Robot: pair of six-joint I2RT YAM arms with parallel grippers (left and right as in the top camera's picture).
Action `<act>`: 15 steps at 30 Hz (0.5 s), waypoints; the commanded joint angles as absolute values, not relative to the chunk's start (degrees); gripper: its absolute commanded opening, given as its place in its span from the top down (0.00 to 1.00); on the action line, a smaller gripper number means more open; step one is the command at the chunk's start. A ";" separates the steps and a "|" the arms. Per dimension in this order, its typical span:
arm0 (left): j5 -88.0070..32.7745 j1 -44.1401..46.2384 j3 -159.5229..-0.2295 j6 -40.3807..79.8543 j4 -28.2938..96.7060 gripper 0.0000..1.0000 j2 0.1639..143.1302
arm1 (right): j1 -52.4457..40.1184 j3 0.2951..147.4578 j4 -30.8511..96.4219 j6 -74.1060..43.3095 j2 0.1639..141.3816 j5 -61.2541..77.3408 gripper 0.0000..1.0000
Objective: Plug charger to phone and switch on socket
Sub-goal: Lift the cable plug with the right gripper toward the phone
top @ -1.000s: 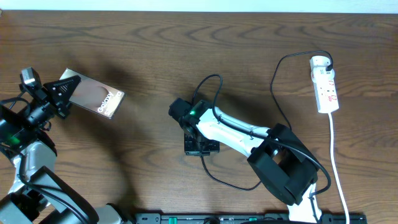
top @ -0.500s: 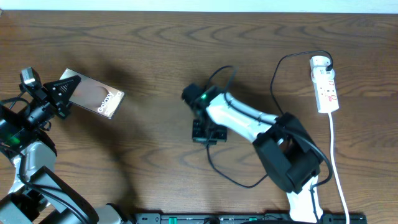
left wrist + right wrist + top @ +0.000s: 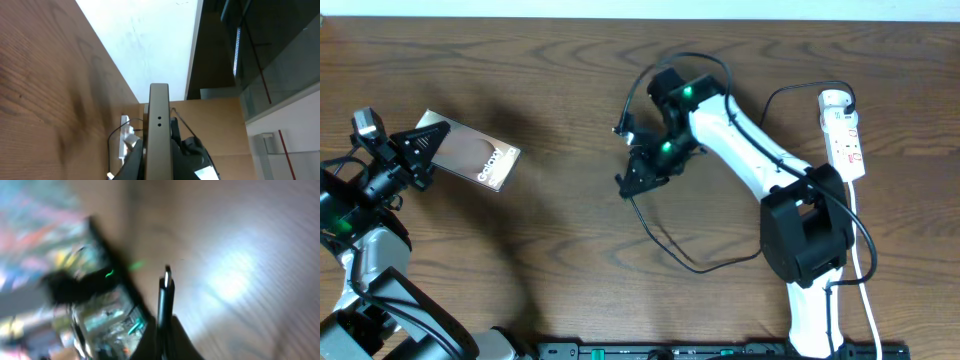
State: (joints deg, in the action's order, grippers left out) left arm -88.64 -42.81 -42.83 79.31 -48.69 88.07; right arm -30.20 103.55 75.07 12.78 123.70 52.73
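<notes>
Dark wooden table [image 3: 550, 80] fills the overhead view. At its left side the left gripper [image 3: 423, 150] is clamped on one end of the phone [image 3: 475, 157]. Near the middle, the right gripper [image 3: 638, 178] pinches the plug tip of the black charger [image 3: 164, 295], whose cable loops across to the white socket [image 3: 842, 135] at the far right, well apart from the phone.

Brown wooden table [image 3: 550, 280] (bold wavy grain).
</notes>
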 commanded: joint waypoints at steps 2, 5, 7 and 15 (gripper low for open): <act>-90.11 -40.14 -44.36 78.37 -49.21 0.93 87.22 | -30.17 104.95 83.05 46.24 123.52 66.81 0.99; -90.11 -37.04 -44.36 77.49 -49.21 0.93 87.22 | -30.79 104.95 88.64 56.45 123.52 68.77 0.99; -90.11 -34.39 -44.36 76.53 -49.23 0.93 87.22 | -31.29 104.95 92.20 63.44 123.52 70.52 0.99; -90.08 -28.10 -44.38 72.49 -49.23 0.93 87.22 | -33.10 104.95 95.59 70.87 123.52 75.66 0.99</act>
